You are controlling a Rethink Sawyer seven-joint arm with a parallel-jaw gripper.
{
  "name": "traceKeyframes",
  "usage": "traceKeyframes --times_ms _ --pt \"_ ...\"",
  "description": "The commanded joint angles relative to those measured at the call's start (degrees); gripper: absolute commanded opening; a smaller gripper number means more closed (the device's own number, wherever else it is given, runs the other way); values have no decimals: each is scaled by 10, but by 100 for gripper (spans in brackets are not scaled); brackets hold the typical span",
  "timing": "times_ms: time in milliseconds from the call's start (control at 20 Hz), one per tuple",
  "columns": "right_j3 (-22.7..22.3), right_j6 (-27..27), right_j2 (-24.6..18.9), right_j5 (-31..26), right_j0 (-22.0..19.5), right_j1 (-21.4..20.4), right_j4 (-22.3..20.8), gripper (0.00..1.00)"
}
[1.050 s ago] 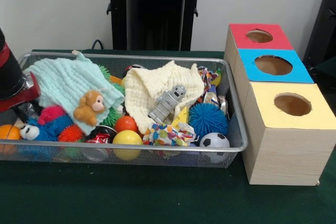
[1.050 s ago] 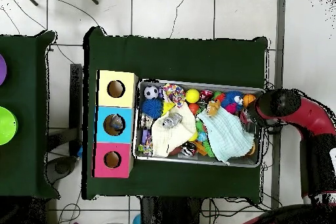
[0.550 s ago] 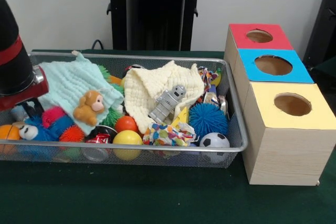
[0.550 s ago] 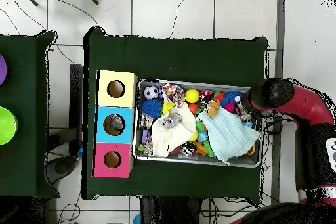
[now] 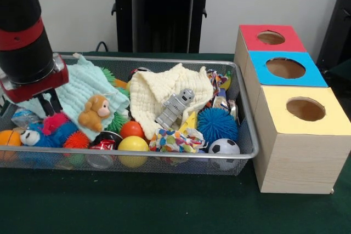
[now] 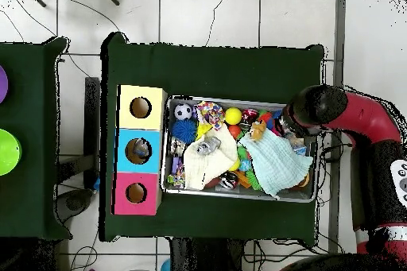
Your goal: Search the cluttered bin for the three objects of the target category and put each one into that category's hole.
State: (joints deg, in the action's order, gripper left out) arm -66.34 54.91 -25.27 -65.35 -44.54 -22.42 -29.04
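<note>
Fingers [image 5: 55,104] of the black gripper [image 5: 50,108] sit low at one end of the silver wire-mesh bin [image 5: 244,152]; whether they are spread or closed I cannot tell. The wooden box with red, blue and yellow hole-tops [image 5: 299,152] stands just beside the bin for short drops. A mint-green waffle cloth [image 5: 77,83] likely hides the targets, which would explain the probing.

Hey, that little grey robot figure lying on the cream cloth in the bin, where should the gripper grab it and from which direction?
Probably across the torso of the grey robot figure, coming straight down from above. It lies flat and slanted on the cream cloth, head toward the bin's far side, so its narrow body is exposed on top. The soft cloth beneath gives room for fingers either side. The gripper is at the bin's other end.
</note>
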Motion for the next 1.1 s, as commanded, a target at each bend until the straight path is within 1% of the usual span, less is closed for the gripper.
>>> traceKeyframes --times_ms 50,250,500,800,1100 --pt "-56 29 12 -19 18 -34 13 0" --pt "-54 14 24 21 11 -17 -13 0" --pt "-32 7 44 32 18 7 -48 0" --pt "-12 -2 57 43 21 23 -66 0" --pt "1 -22 54 47 6 38 -80 0"
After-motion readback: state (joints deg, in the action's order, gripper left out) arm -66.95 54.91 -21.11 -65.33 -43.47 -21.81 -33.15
